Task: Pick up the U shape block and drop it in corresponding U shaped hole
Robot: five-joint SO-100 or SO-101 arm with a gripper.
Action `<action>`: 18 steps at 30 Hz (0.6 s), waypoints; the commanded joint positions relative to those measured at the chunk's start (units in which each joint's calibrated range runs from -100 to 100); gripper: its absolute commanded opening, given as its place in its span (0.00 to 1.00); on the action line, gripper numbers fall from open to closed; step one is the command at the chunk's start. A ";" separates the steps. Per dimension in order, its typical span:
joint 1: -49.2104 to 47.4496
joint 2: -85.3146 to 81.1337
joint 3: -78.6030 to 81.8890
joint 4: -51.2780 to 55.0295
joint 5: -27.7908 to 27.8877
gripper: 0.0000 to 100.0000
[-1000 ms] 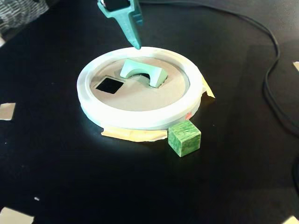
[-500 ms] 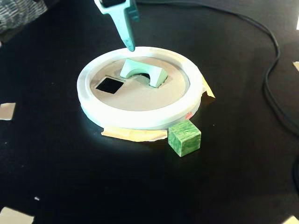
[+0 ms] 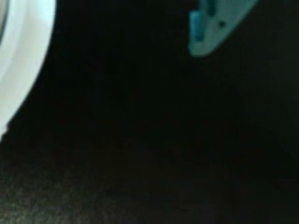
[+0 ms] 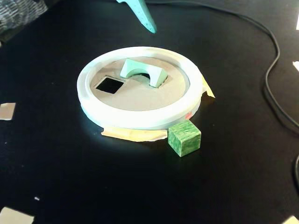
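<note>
In the fixed view the pale mint U shape block (image 4: 142, 70) lies tilted on the tan disc (image 4: 140, 95), its arch facing the camera. It rests over the U shaped hole (image 4: 144, 76), of which only a dark sliver shows under the arch. My teal gripper (image 4: 150, 27) hangs above and behind the disc's white ring (image 4: 135, 117), apart from the block and with nothing in it. Only one finger (image 3: 205, 32) shows in the wrist view, top right, so the jaw spacing is unclear.
A square cutout (image 4: 110, 85) sits left of the block. A darker green cube (image 4: 184, 137) stands on the black table in front of the ring, next to tan tape (image 4: 133, 134). A black cable (image 4: 273, 79) curves along the right. Paper scraps (image 4: 6, 110) lie at the left edge.
The gripper has risen and shifted right, away from the disc's far rim. The block, the cube and the disc have not moved.
</note>
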 commanded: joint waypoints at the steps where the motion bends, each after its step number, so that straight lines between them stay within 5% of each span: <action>1: -1.68 2.53 -3.70 -2.98 -1.22 1.00; 18: -0.68 12.12 -2.97 -2.88 -0.83 1.00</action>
